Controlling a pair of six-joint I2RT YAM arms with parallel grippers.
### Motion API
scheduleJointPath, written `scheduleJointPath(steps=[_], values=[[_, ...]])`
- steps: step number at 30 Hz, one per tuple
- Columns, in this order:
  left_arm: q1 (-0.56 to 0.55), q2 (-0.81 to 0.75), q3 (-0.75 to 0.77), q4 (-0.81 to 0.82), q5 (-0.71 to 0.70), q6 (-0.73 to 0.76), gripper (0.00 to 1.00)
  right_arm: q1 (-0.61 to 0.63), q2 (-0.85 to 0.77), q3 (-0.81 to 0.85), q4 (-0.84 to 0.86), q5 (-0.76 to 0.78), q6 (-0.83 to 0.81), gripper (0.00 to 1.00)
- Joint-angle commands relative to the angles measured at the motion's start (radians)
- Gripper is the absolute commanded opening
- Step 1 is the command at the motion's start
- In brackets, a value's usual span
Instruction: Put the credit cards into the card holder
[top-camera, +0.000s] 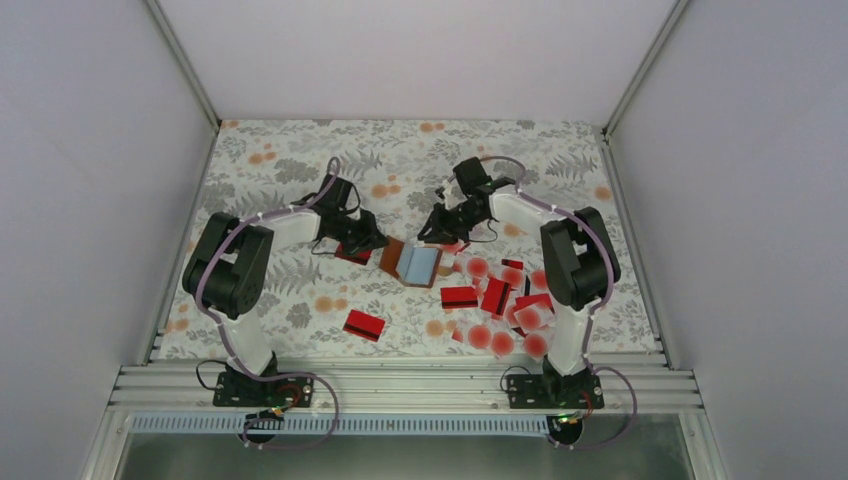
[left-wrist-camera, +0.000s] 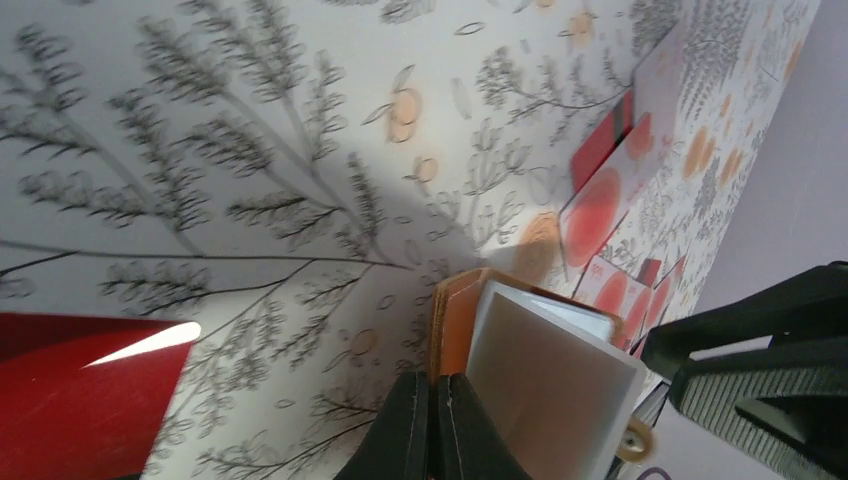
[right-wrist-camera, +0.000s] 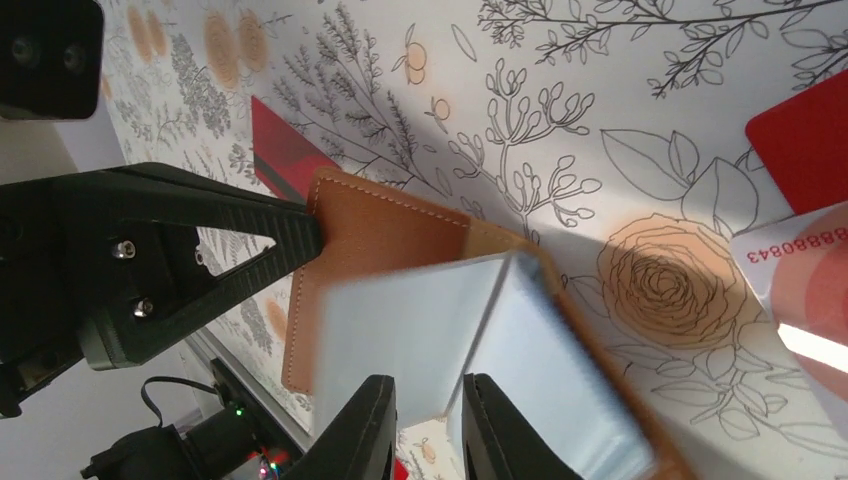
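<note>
The left fingers (left-wrist-camera: 400, 435) are pressed together on the edge of the brown leather flap of the card holder (top-camera: 415, 265), pinching it at its left side. The right fingers (right-wrist-camera: 365, 430) stand a narrow gap apart with the upper edge of the holder's pale grey-blue inner panel at them; whether they press on it cannot be told.

The card holder lies open near the middle of the floral tabletop (top-camera: 300, 150), between the two arms, brown flap to the left and pale inside facing up. One red card (left-wrist-camera: 80, 390) lies just beside the left fingers. To the right of the holder, near the right arm, the other credit cards (top-camera: 505, 300) are scattered in a loose, overlapping heap, red ones with a black stripe mixed with whitish ones bearing a red dot. A single red card (top-camera: 364, 324) lies apart, nearer the left arm's base.
</note>
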Motion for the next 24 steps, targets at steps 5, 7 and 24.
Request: scheduleJointPath(steps=[5,7,24], values=[[0.031,-0.009,-0.065,0.081,0.047,-0.042,0.02,-0.001,0.017,-0.021,0.043,-0.003,0.009,0.16],[0.032,-0.011,-0.068,0.089,0.045,-0.042,0.02,0.003,0.021,-0.032,0.050,-0.015,0.008,0.14],[0.033,-0.107,-0.133,0.136,0.017,-0.067,0.02,0.071,0.161,-0.022,0.138,-0.139,-0.028,0.14]])
